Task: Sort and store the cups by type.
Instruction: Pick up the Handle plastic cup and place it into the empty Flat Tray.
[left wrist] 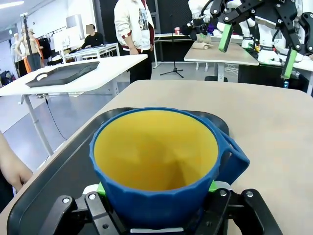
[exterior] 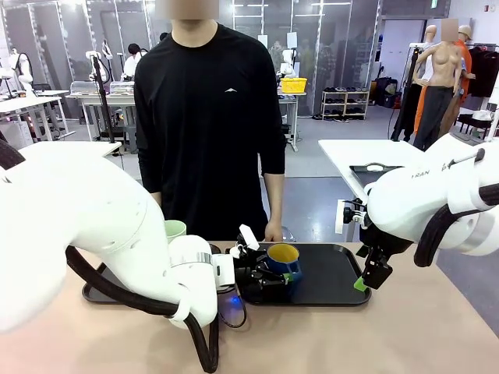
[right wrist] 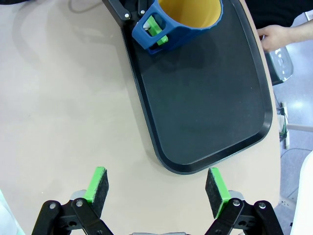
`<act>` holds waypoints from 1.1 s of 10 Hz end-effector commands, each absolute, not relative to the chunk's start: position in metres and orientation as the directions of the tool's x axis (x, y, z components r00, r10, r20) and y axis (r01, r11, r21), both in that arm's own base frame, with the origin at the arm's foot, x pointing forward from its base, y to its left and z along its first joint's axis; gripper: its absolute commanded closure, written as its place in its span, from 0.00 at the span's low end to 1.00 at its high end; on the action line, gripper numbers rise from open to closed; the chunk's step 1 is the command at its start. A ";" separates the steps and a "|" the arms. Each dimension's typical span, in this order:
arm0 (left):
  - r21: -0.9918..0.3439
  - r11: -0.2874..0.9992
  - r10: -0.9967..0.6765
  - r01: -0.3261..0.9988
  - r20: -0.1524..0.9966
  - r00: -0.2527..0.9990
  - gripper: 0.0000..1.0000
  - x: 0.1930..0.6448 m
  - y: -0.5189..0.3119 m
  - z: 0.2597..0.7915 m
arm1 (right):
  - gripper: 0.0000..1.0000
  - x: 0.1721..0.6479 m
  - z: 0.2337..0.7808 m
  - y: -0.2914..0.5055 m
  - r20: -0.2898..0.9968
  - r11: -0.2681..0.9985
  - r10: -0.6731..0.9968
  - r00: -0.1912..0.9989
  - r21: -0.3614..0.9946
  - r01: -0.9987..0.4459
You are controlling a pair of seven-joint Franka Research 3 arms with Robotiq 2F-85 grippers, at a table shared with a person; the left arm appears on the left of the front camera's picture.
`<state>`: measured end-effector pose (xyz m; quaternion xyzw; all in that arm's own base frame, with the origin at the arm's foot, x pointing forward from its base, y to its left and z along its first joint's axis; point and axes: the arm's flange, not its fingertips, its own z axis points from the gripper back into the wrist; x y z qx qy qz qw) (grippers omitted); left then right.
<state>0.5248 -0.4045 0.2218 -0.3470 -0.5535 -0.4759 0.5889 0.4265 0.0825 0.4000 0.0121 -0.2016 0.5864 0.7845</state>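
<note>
One blue mug (exterior: 284, 262) is sitting on the black tray (exterior: 335, 282), the left gripper (exterior: 269, 274) clamping it. One mint tumbler (exterior: 174, 230) is standing behind the left arm. The right gripper (right wrist: 156, 191) is hovering, jaws spread, empty.

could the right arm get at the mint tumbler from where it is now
Probably not directly. The mint tumbler stands behind the left arm, whose left gripper is shut on the blue mug over the tray. The open right gripper would have to cross all that.

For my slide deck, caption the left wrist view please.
Left tool shut on the blue mug, held over the black tray.
</note>
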 end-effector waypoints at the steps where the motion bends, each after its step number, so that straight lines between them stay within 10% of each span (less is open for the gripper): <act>1: 0.152 0.315 -0.192 0.937 0.977 -0.094 0.24 0.515 -0.398 0.201 | 0.00 0.424 0.398 0.083 0.327 0.325 0.914 0.241 -0.229 -0.918; 11: 0.113 0.328 -0.176 0.938 0.983 -0.057 0.00 0.501 -0.384 0.203 | 0.00 0.424 0.398 0.083 0.327 0.325 0.914 0.241 -0.229 -0.918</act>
